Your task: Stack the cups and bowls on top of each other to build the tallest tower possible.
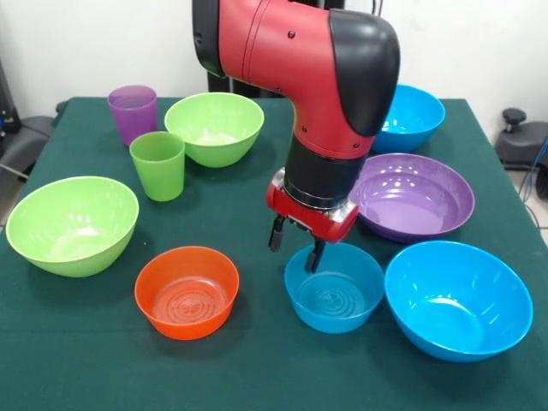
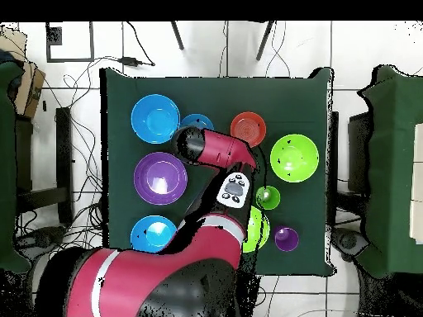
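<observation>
- Small blue bowl (image 1: 334, 288): upright on the tabletop (image 1: 257, 368) in the front row, mouth up, empty. No long axis to speak of; it is round, so approach direction matters only for which stretch of rim is taken.
- Gripper (image 1: 295, 243): it hangs directly above the far-left part of that bowl's rim, pointing straight down. The two dark fingers (image 1: 276, 233) stand wide apart with nothing between them; the gripper is open and empty. One finger appears to reach the rim line, but contact cannot be confirmed.
- Governing relation: the small blue bowl lies straight below the gripper and slightly toward the camera. Judged, a short vertical descent would set the fingers astride the rim wall; little sideways correction seems needed.
- Close neighbours: large blue bowl (image 1: 457, 300) just beside the small one, rims nearly touching; wide purple bowl (image 1: 413, 196) just behind. Judged risk: a nudge during descent could push the small bowl against either.
- Orange bowl (image 1: 187, 291): same row, on the opposite side, apart.
- Further out: green cup (image 1: 157, 165) and purple cup (image 1: 133, 113) upright, near each other; two lime green bowls (image 1: 72, 224) (image 1: 214, 128); a third blue bowl (image 1: 409, 117) at the far corner, partly behind the arm.
- Yellow cup: not seen in either view.
- Tower: none built yet; every piece rests singly on the tabletop.
</observation>
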